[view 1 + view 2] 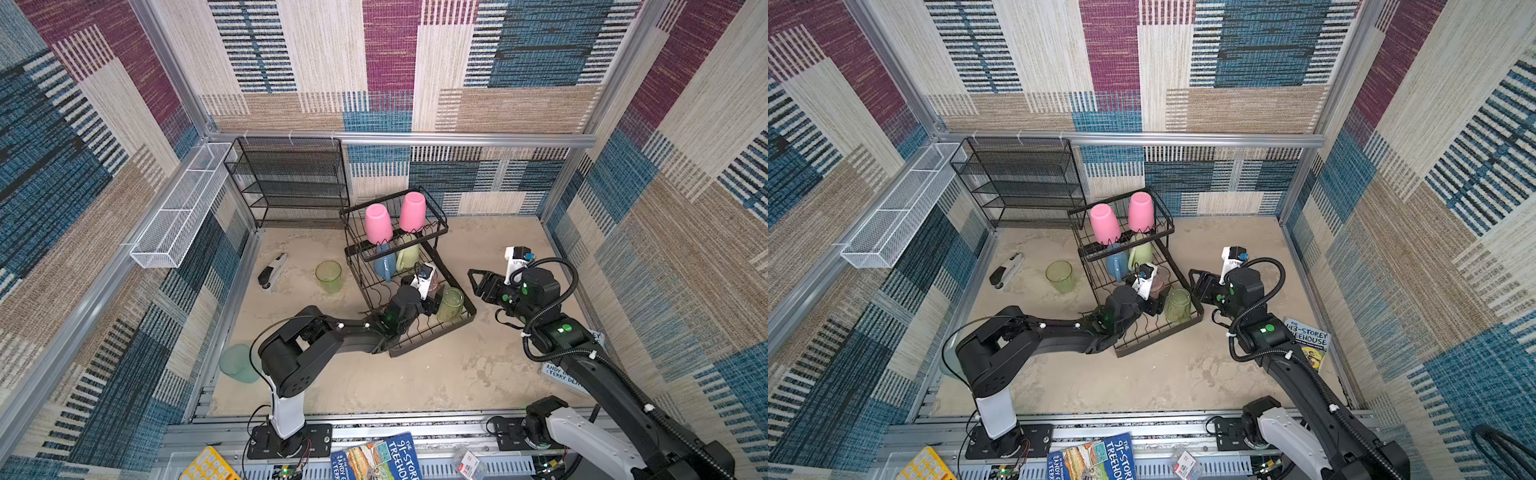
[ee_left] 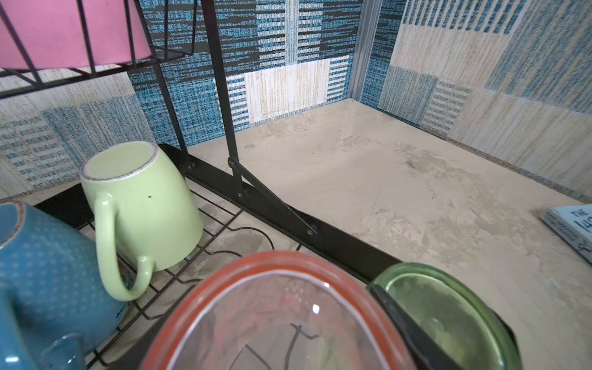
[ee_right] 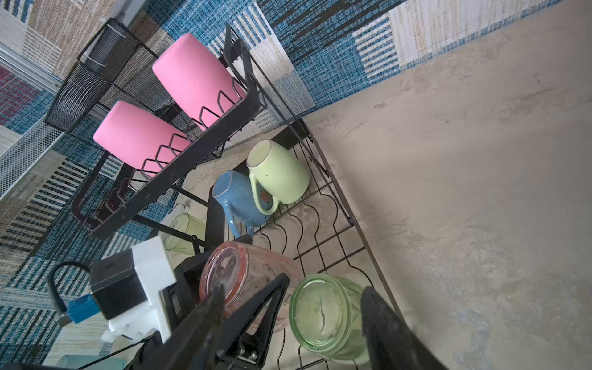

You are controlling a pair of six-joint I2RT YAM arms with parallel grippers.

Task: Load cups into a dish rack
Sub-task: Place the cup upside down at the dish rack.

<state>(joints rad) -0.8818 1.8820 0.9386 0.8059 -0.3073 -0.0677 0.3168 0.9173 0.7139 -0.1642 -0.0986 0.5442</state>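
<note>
The fingers (image 2: 404,325) of the left gripper (image 1: 432,296) clasped the clear-pink cup (image 2: 282,315), base up and tilted, over the lower tray of the rack (image 1: 434,336), mid-frame in both top views. The right gripper (image 1: 473,276) hung just right of the rack, fingers (image 3: 384,326) spread wide and empty. In its wrist view the upturned green cup (image 3: 323,314), in the tray's lower right corner, showed between them. At lower left of a top view a teal cup (image 1: 237,365) sat on the floor beside the left arm. Farther up, the blue mug (image 1: 384,266) and green mug (image 1: 409,255) sat mouth down, side by side, under the upper basket. Left of the rack a loose green cup (image 1: 329,276) stood mouth up. Highest, two pink tumblers (image 1: 378,224) stood upside down in that basket.
</note>
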